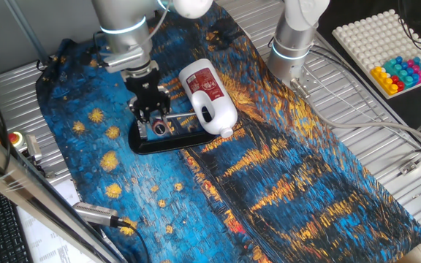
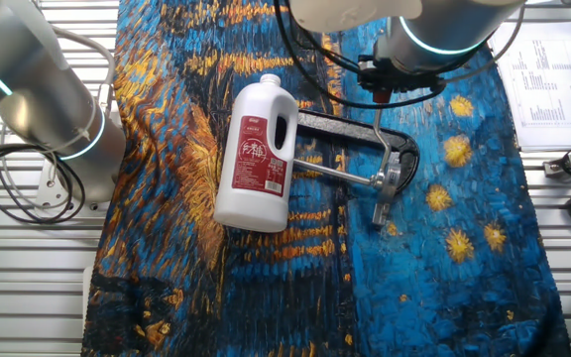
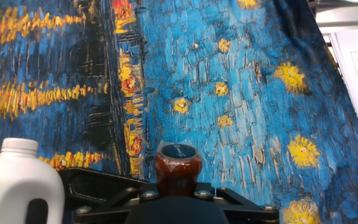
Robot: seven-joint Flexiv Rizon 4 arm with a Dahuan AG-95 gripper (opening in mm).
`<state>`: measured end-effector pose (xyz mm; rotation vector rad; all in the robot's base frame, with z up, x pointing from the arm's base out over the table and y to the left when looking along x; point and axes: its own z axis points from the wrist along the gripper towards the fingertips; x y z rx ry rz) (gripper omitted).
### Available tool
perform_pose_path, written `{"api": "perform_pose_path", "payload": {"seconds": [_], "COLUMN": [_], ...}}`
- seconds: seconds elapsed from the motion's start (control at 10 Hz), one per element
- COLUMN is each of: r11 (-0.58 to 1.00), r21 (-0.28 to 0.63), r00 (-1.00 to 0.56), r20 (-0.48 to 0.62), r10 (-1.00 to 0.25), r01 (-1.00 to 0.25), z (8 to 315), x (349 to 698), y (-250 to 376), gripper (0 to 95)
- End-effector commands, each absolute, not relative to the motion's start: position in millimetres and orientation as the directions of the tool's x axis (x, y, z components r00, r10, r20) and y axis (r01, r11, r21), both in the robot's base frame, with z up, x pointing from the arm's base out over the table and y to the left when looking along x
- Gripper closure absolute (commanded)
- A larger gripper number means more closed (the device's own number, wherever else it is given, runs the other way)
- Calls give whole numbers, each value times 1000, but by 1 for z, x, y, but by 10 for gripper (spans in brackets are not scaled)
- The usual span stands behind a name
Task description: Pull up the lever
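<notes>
Now, claw (image 1: pixel 154 115): we see it down on the lever (image 3: pixel 177 167), closed round its reddish knob.
lever: upright over the black fixture (image 1: pixel 168 140).
jug (image 2: pixel 258 154): we note it lying just beside the fixture, touching the crossbar (image 2: pixel 333 176).
bench (image 1: pixel 371 131): cloth-covered (image 1: pixel 269 183).

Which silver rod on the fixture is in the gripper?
The lever with the reddish-brown knob, at the gripper; the plain crossbar runs toward the white jug.

Arm (image 1: pixel 123 25): brushed silver cylinders, white joint caps, thin cyan ring at each joint. Wrist goes black. Claw (image 1: pixel 152 109): black, boxy, silver screws along its front edge in hand view. Black cables loop by the wrist.
</notes>
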<state>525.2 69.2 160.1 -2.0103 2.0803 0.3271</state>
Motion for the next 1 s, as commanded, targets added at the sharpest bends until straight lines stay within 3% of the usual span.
{"api": "perform_pose_path", "payload": {"seconds": [0.1, 1.0], "r11": [33, 37], "r21": [1, 19], "r00": [-31, -41], "r20": [-349, -451], "r10": [-937, -892], "r01": [-999, -999], "z": [160, 168], "x": [523, 524], "y": [64, 54], "gripper": [950, 950]}}
